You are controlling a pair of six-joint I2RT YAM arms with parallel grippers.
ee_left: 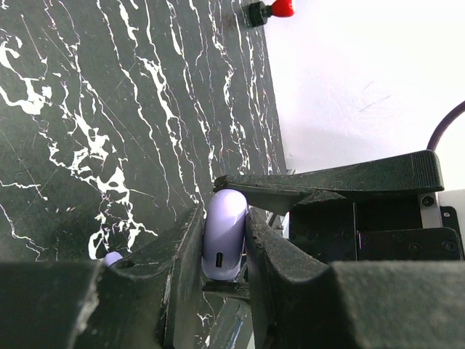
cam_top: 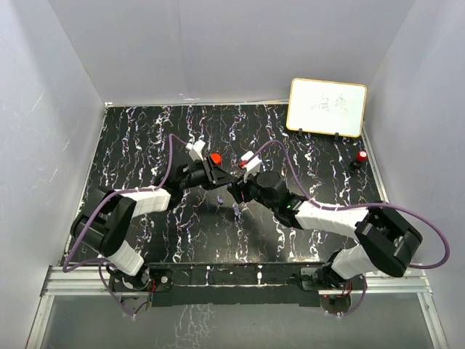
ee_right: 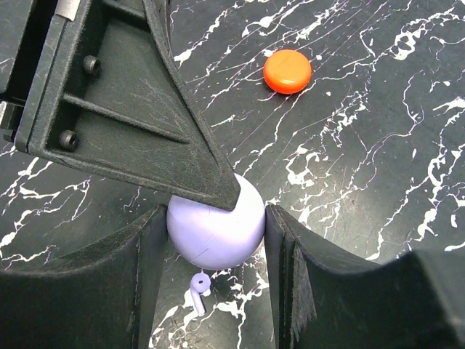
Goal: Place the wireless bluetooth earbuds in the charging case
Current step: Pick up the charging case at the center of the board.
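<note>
Although the whiteboard (cam_top: 327,107) standing at the table's (cam_top: 305,167) far right corner, well apart from the purple case (ee_right: 214,240), carried a few dark handwritten strokes, they were too faint and small to be read. No brand or label showed on the case itself. The only mark on it was a small slot-shaped port on its rim, seen in the left wrist view.

The left jaws were closed tight on the purple case, pinching its two flat faces so that it stood on edge between them. The right jaws stood about half apart with the same case between them, its round rim against both fingers. One black finger of the left jaws lay across the top of the case in the right wrist view and hid its upper part. From above, both sets of jaws covered the case altogether.

The purple earbud (ee_right: 198,289) lay on the table just beside the case, on its near side, apart from it and not inside. An orange-red round case (ee_right: 287,70) lay flat on the table beyond the purple case, near it but clear of both jaws. A small black piece with a red top (cam_top: 361,158) stood well to the right of the case, below the whiteboard.
</note>
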